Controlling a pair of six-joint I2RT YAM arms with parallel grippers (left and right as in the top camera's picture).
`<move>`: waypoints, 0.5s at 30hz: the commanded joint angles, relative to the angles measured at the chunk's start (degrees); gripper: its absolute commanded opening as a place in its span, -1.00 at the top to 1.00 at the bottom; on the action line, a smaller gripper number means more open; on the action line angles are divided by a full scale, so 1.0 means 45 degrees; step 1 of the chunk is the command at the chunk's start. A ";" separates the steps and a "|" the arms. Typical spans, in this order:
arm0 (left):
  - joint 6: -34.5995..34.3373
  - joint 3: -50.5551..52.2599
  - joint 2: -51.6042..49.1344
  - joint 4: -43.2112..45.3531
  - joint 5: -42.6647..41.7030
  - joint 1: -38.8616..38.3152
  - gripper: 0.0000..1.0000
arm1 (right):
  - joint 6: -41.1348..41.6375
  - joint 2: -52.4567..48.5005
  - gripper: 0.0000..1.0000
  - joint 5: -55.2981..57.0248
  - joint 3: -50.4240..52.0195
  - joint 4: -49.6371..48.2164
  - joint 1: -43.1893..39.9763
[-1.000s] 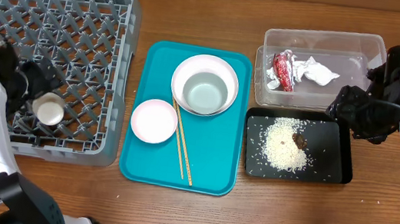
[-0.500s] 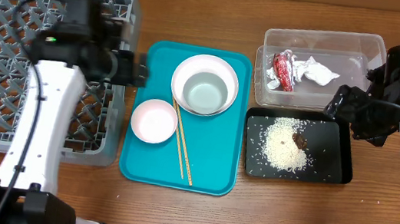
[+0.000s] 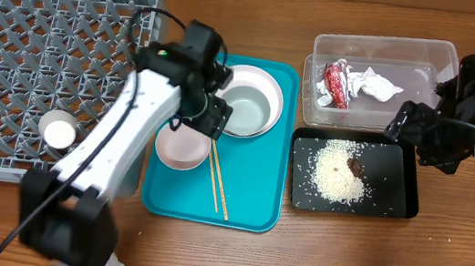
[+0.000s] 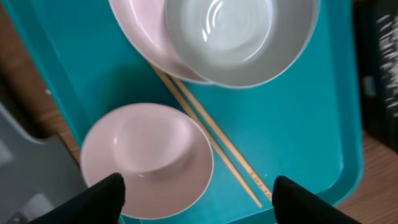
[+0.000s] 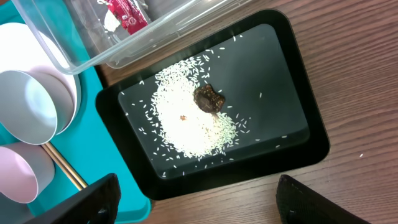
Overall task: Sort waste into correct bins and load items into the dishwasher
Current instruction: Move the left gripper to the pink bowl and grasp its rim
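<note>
Left gripper [image 4: 202,196]: jaws spread, empty, now above pink bowl [image 4: 146,158] on teal tray [image 4: 298,112]. Has swung over from dish rack [image 3: 13,21], where small white cup [image 3: 59,132] now stands. Cup loaded; bowl probably next pick. Right gripper [image 5: 199,202]: spread, empty, over black tray [image 5: 292,124].

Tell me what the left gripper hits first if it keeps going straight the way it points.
Most likely the pink bowl, at its rim: the left gripper points its open fingers down at the teal tray, straddling that bowl and the chopsticks beside it. Depth is unclear.
</note>
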State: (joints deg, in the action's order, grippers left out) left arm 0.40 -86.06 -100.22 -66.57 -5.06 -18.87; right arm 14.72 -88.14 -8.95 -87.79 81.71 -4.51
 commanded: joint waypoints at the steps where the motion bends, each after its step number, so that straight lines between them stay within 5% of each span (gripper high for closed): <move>1: -0.0185 0.0175 -0.1297 -0.0432 0.0325 -0.0238 -0.45 | -0.0044 0.0131 -0.63 0.0083 -0.0087 -0.0029 -0.0024; 9: -0.0185 0.0175 -0.3512 -0.0724 -0.0763 -0.0515 -0.11 | -0.0044 0.0131 -0.63 0.0083 -0.0087 -0.0029 -0.0024; 15: -0.0189 0.0180 -0.3871 -0.0719 -0.0743 -0.0661 0.34 | -0.0044 0.0131 -0.64 0.0083 -0.0087 -0.0029 -0.0024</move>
State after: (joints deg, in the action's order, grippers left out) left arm -0.21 -85.52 -116.71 -69.65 -7.29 -21.41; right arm 14.72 -88.14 -8.93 -87.79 81.69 -4.51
